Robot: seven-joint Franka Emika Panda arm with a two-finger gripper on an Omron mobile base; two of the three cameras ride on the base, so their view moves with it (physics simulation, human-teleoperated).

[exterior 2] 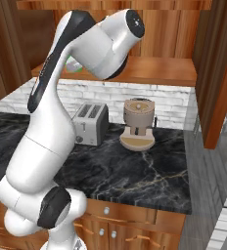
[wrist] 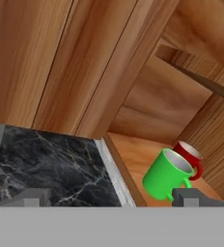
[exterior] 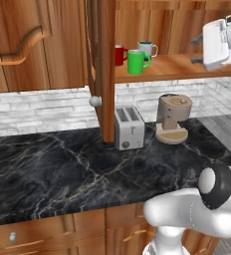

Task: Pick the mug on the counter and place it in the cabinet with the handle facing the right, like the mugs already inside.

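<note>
The green mug [exterior: 136, 62] stands upright on the cabinet's plank shelf [exterior: 187, 64], its green loop handle [exterior: 147, 62] pointing right. Behind it stand the red mug [exterior: 119, 55] and the pale teal mug [exterior: 147, 49]. My gripper [exterior: 196, 50] hovers open and empty at the shelf's right end, well apart from the mugs. In the hand view the green mug [wrist: 163, 174] and red mug [wrist: 189, 155] sit on the shelf [wrist: 133, 159], with the fingertips [wrist: 34, 198] spread wide. A sliver of the green mug [exterior 2: 72, 64] peeks out behind the arm. The black marble counter [exterior: 62, 169] lies below.
The cabinet door [exterior: 102, 69] with its pale knob [exterior: 95, 101] hangs open left of the mugs. A silver toaster [exterior: 129, 127] and a tan coffee machine [exterior: 172, 119] stand on the counter under the shelf. Another open door [exterior 2: 218, 83] stands at the right.
</note>
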